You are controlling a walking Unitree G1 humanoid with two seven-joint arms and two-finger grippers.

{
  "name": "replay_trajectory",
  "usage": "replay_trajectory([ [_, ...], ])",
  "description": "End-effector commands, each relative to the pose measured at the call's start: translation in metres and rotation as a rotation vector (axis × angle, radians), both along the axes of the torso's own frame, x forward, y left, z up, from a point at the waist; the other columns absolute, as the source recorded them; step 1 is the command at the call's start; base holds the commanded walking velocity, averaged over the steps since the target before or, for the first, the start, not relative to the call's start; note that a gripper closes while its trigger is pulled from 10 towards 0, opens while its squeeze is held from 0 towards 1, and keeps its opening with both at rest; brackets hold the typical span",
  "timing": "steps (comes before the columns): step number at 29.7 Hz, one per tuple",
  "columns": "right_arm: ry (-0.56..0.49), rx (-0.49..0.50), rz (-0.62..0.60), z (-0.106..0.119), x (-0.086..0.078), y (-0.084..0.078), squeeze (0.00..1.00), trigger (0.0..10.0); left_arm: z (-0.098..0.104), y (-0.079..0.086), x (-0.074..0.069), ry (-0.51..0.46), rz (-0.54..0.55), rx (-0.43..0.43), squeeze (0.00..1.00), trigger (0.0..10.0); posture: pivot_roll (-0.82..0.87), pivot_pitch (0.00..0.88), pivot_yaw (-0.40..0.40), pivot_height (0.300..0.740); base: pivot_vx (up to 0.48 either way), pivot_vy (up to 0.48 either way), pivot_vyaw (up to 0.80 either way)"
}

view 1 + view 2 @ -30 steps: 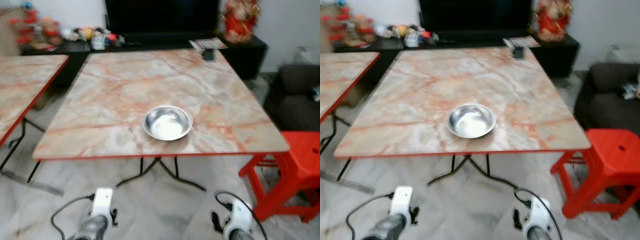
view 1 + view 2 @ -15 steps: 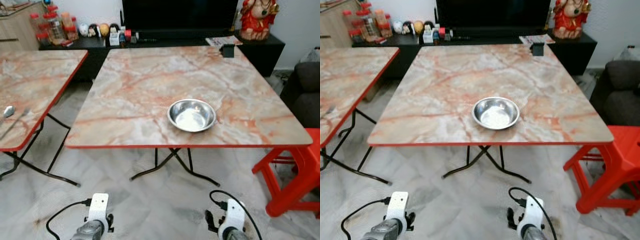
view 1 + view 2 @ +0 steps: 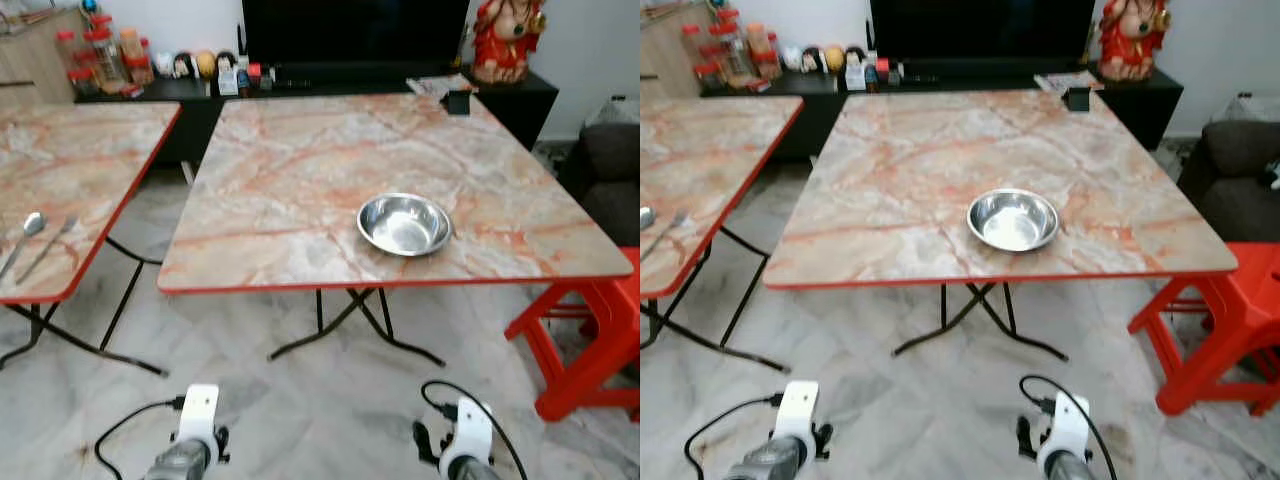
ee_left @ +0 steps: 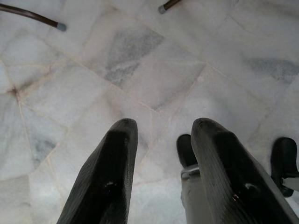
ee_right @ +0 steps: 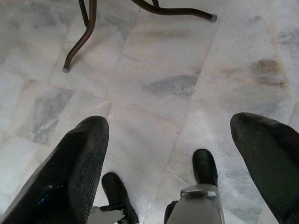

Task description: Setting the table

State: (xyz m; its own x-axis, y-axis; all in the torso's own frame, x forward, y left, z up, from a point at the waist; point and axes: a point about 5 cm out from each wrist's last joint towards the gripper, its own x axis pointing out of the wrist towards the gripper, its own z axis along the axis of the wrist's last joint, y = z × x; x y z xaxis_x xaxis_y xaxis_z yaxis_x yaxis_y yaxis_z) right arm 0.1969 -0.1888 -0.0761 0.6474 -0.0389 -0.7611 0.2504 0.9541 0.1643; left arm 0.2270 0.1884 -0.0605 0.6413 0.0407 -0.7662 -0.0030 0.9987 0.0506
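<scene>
Nearest to me, both arms hang idle over the marble floor [image 3: 330,420]: my left hand [image 4: 161,135] points down at the tiles with its two black fingers slightly parted and holding nothing, and my right hand [image 5: 170,135] hangs the same way with its fingers spread wide and empty. From the head camera I see the wrists at about 7 and 5 o'clock at the lower edge. Beyond them stands the marble-topped bench [image 3: 300,190] with a red rim on black folding legs. The steel bowl [image 3: 404,223] sits upright on it near the front edge, toward 1 o'clock from me, apart from everything else on the top. At 3 o'clock a red plastic stool [image 3: 590,335] stands just beside the bench's front right corner. At 9 o'clock a second bench [image 3: 90,160] of the same make carries a spoon [image 3: 22,238] and a fork [image 3: 45,248] lying side by side near its front edge. Farther off, a small black box [image 3: 459,101] rests at the far right corner of the main bench, and behind it runs a low black cabinet [image 3: 200,100] with jars and small ornaments and a red figurine [image 3: 505,38] at 1 o'clock.
</scene>
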Motion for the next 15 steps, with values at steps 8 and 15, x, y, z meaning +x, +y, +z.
replay_trajectory([
  [8,-0.017,0.020,-0.020,0.0009,0.0017,0.0019,0.00,10.0,-0.0008,0.0028,-0.0017,0.009,0.008,0.000,0.00,10.0,-0.07,0.000,0.034,0.740,0.000,0.194,-0.05],
  [15,-0.022,0.011,-0.011,0.0016,0.0028,0.0018,0.00,10.0,-0.0011,0.0030,-0.0023,0.011,0.006,0.001,0.00,10.0,-0.07,0.000,0.037,0.740,0.000,0.000,-0.13],
])
